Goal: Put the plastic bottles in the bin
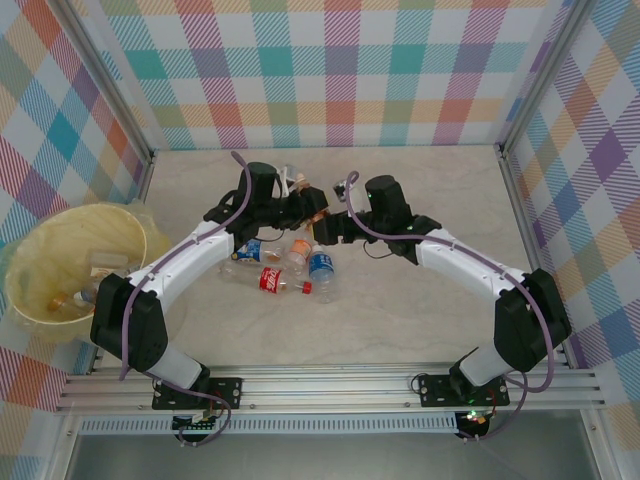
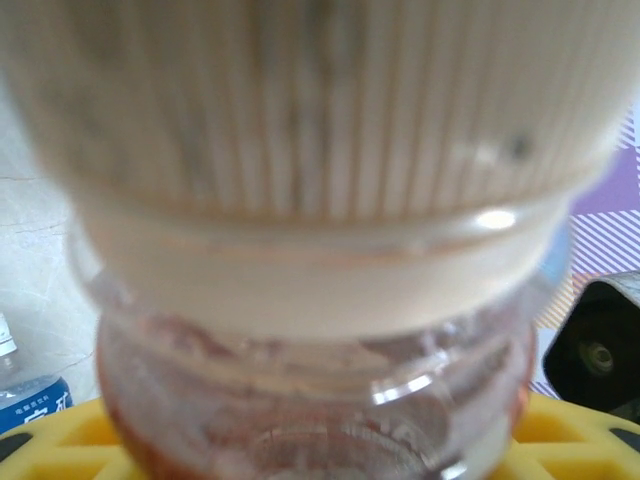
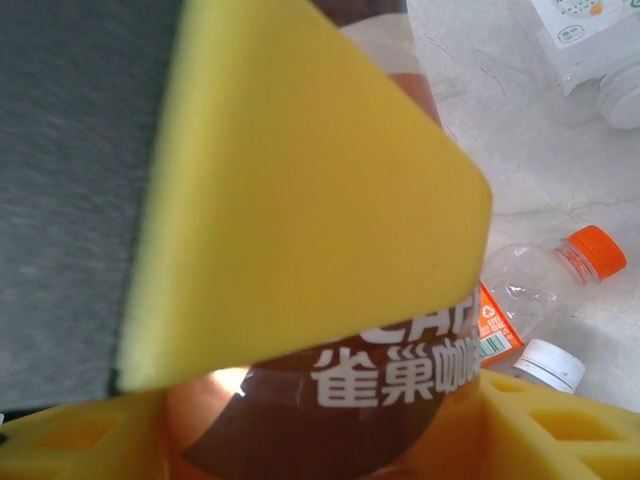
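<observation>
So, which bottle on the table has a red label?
The front bottle, lowest of them in the top view; the blue-labelled bottle beside it and orange-capped bottle behind differ.

Ribbed white cap (image 2: 320,100) close up; clear brownish bottle (image 2: 320,400) beneath, seated between yellow jaws. Blue-label bottle (image 2: 28,402) low left on pale tabletop (image 2: 30,250).

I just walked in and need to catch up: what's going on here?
The right arm has a clear plastic bottle with a brown label between its yellow-padded jaws. The left arm has its jaws at what seems to be that bottle's white cap, so this looks like a handover. More plastic bottles lie on the table. The round pale yellow bin already holds a few.
</observation>
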